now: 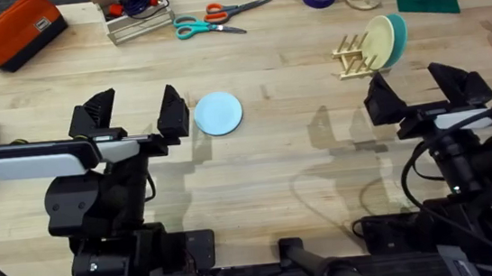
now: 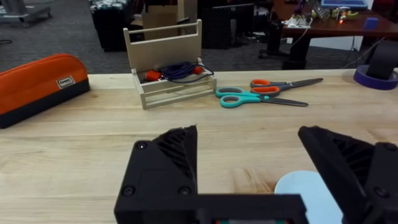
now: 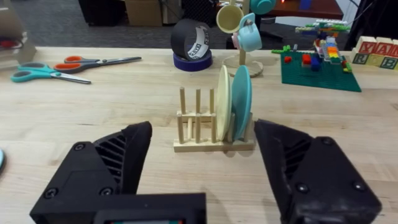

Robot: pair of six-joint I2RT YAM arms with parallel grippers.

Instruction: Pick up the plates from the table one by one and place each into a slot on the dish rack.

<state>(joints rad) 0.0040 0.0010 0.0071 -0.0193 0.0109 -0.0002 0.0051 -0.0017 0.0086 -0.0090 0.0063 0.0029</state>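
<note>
Two claws, left claw (image 1: 139, 112) and right claw (image 1: 422, 89), wide open, empty; light blue plate (image 1: 218, 113) seemingly just beside left.

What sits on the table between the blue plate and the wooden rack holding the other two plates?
Nothing: in the overhead view only bare table lies between the light blue plate and the dish rack.
</note>
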